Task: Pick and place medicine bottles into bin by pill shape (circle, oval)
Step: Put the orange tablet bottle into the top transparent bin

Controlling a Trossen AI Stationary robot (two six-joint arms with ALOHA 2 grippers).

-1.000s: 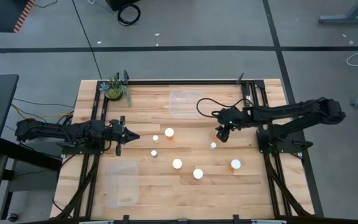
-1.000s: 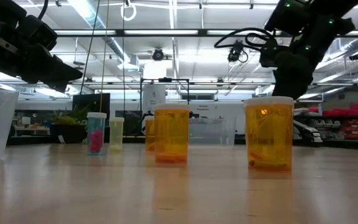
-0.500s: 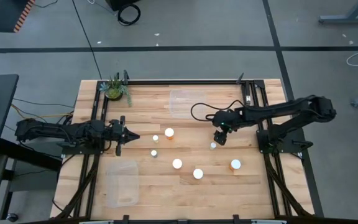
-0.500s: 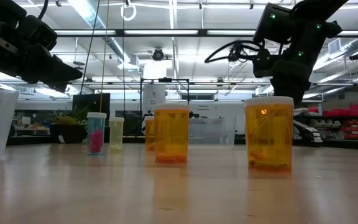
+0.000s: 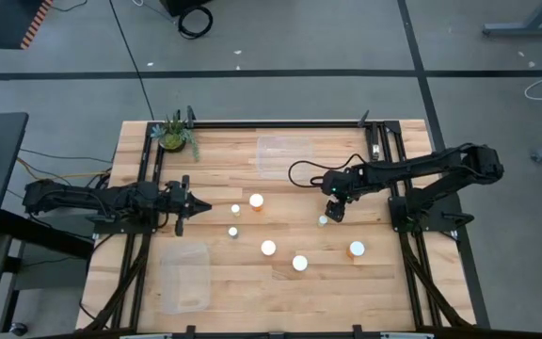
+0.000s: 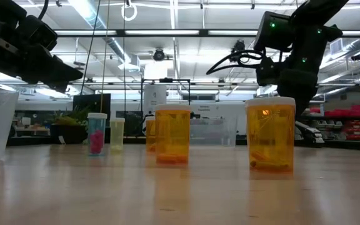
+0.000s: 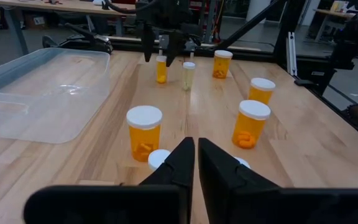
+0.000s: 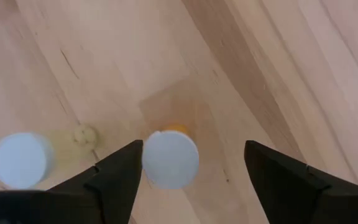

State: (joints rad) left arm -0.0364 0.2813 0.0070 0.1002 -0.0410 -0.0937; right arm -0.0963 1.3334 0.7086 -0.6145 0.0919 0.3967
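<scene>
A: Big workshop, grey floor taped in black, and a pale wooden table (image 5: 280,282) with a potted plant (image 5: 174,135) at its 11 o'clock corner. Where's the right gripper (image 5: 334,209)?

B: Over the table's right half, fingers spread wide, pointing down. In its wrist view a narrow-capped medicine bottle (image 8: 170,158) stands between the fingers, nearer one than the other, not gripped. A second white cap (image 8: 20,159) sits just outside that near finger.

A: What could go wrong?

B: With the bottle off-centre, I'd judge one finger would touch first on closing and push or tip it. The neighbouring cap is near enough to get knocked as well.

A: The left gripper (image 5: 191,206)?

B: Waiting at 9 o'clock, fingers pressed together, nothing in them.

A: And the bins?

B: One clear bin (image 5: 283,155) near 12 o'clock, another clear bin (image 5: 184,275) near 7 o'clock. I see no bottles in either. The other bottles (image 5: 268,248) stand upright mid-table, well apart from both
</scene>
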